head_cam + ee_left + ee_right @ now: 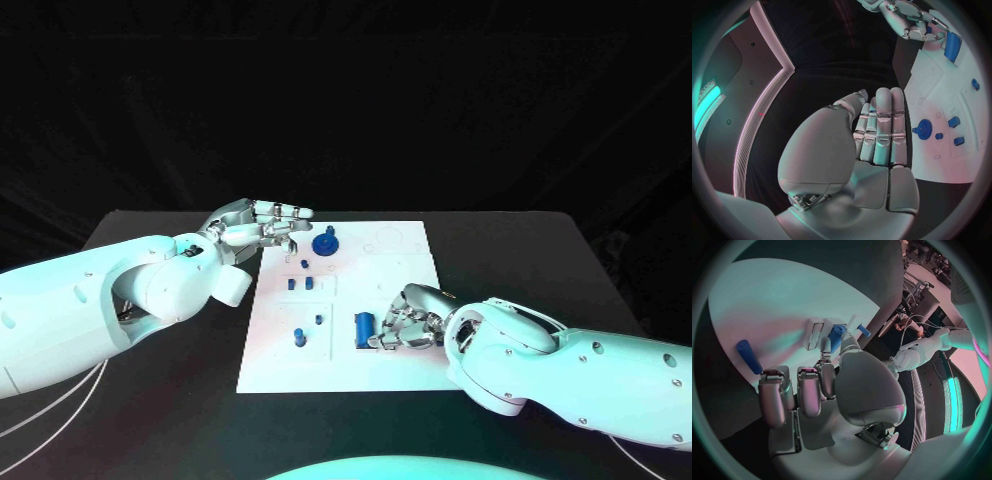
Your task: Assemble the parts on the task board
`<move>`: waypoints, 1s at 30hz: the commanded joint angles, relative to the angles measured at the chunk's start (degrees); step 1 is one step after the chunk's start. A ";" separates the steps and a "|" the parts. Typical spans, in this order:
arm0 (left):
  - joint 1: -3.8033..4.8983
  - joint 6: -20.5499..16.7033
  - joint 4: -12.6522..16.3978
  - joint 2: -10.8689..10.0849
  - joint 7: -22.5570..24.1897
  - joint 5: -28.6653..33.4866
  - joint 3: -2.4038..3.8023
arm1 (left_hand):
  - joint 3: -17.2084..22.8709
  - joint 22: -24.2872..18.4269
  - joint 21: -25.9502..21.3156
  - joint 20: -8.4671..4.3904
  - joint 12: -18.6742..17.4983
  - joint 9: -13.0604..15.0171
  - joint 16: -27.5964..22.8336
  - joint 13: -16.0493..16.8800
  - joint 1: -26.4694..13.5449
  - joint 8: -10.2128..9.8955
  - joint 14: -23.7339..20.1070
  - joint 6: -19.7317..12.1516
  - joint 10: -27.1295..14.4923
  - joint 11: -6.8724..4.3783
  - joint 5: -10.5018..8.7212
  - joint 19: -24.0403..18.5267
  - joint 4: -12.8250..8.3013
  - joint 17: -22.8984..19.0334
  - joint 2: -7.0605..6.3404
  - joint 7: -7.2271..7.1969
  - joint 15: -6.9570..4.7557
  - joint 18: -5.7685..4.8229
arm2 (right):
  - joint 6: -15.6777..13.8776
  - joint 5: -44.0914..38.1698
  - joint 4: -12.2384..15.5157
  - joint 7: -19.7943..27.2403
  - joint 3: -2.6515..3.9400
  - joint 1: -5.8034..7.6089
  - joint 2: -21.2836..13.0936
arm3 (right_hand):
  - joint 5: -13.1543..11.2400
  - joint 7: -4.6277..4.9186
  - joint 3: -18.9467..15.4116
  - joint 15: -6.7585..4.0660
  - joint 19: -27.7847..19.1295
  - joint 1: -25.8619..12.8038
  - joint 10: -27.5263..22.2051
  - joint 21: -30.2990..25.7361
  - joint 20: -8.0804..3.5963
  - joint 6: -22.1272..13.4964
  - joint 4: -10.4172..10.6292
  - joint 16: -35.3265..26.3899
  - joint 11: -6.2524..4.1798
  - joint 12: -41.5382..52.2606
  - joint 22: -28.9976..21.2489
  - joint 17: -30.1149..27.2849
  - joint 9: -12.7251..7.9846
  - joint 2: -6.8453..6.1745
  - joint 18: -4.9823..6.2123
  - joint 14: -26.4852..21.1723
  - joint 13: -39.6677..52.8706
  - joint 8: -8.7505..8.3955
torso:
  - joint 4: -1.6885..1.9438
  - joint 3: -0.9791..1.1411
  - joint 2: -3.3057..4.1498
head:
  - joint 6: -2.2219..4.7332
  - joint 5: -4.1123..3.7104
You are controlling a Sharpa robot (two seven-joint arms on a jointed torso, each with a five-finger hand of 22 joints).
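The white task board point(389, 250) lies mid-table. My right hand point(401, 322) hovers over its near right part, thumb and a finger close to a blue block point(365, 325) that sits in a white recess; the same block point(837, 333) lies between those fingertips point(825, 346) in the right wrist view. My left hand point(267, 222) hovers at the board's far left corner, fingers point(882, 125) straight and side by side, holding nothing. A blue gear point(327, 243) stands just right of it, also seen as the gear point(924, 129).
Two small blue pieces point(299, 284) sit in slots at the board's left middle. A blue peg point(300, 337) lies near the left front; a blue cylinder point(748, 356) lies on the board beside my right fingers. Black table point(144, 230) surrounds the board.
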 commanded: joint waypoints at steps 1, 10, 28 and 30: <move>0.04 0.96 0.13 0.01 0.16 -0.17 0.03 | -0.03 -0.02 -0.25 0.33 0.07 -0.08 -0.21 0.05 0.66 0.20 -0.33 -0.41 -0.49 0.08 0.02 -0.20 -0.31 -0.07 -0.10 -0.14 -0.10 0.78 | 1.84 1.43 0.26 1.84 0.02 -0.02 -0.04 | -0.86 0.00 -1.23 0.09 5.62 -2.60 0.49 -0.35 -0.13 -0.43 0.82 0.05 -0.17 -0.60 14.84 8.86 0.24 -1.46 -0.61 4.81 -0.28 0.31 | 0.00 0.02 0.03 | 0.02 0.03; 0.04 0.91 0.15 -0.07 0.16 -0.19 0.01 | -0.03 -0.02 -0.25 0.33 0.07 -0.08 -0.21 0.05 0.66 0.20 -0.33 -0.41 -0.49 0.08 0.02 -0.20 -0.31 -0.07 -0.10 -0.14 -0.10 0.78 | 1.96 1.59 0.12 2.46 0.02 -0.02 -0.25 | -2.19 0.14 -2.07 0.21 5.70 -3.18 0.31 -0.17 0.00 -1.04 1.63 0.20 -0.02 -0.78 14.90 9.21 0.60 -1.79 -0.65 4.88 -0.28 0.26 | 0.02 -0.01 0.03 | -0.03 0.15; 0.03 0.88 0.15 -0.03 0.20 -0.20 -0.05 | -0.03 -0.02 -0.25 0.33 0.07 -0.08 -0.21 0.05 0.66 0.20 -0.33 -0.41 -0.49 0.08 0.02 -0.20 -0.31 -0.07 -0.10 -0.14 -0.10 0.78 | -2.24 -1.83 0.68 2.30 0.04 0.83 -2.77 | 1.78 0.23 -0.64 0.24 5.59 1.97 0.07 -0.41 0.06 -2.23 -0.14 0.06 0.01 -1.15 14.82 8.97 1.23 1.08 -0.59 4.82 -0.22 -0.23 | -0.04 -0.02 -0.11 | -0.04 -0.16; 0.03 0.84 0.15 -0.07 0.20 -0.20 -0.07 | -0.03 -0.02 -0.25 0.33 0.07 -0.08 -0.21 0.05 0.66 0.20 -0.33 -0.41 -0.49 0.08 0.02 -0.20 -0.31 -0.07 -0.10 -0.14 -0.10 0.78 | -2.60 -3.36 1.49 2.47 0.05 1.46 -4.23 | 1.68 0.12 -0.25 0.20 5.60 2.97 0.03 -0.37 0.05 -2.01 -0.65 0.05 -0.08 -1.23 14.83 8.97 1.27 1.28 -0.60 4.81 -0.24 -0.26 | -0.07 -0.03 -0.10 | 0.09 -0.37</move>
